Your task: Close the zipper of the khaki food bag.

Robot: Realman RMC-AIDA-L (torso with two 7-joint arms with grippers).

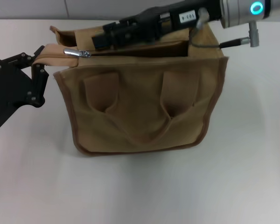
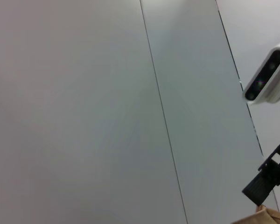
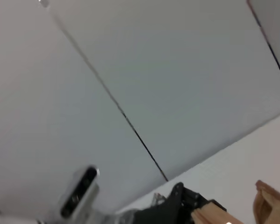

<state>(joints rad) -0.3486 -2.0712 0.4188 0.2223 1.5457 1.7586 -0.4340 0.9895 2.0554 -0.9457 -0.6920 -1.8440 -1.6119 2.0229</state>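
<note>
The khaki food bag (image 1: pixel 140 107) stands upright on the white table (image 1: pixel 140 191), handles facing the robot, its top still gaping open. The zipper (image 1: pixel 130 52) runs along the near top edge, its silver pull tab (image 1: pixel 77 53) at the bag's left end. The left gripper (image 1: pixel 39 59) is closed on the bag's left top corner, pinching the fabric there. The right gripper (image 1: pixel 99 41) reaches across the open top toward the tab; I cannot tell how it is set.
</note>
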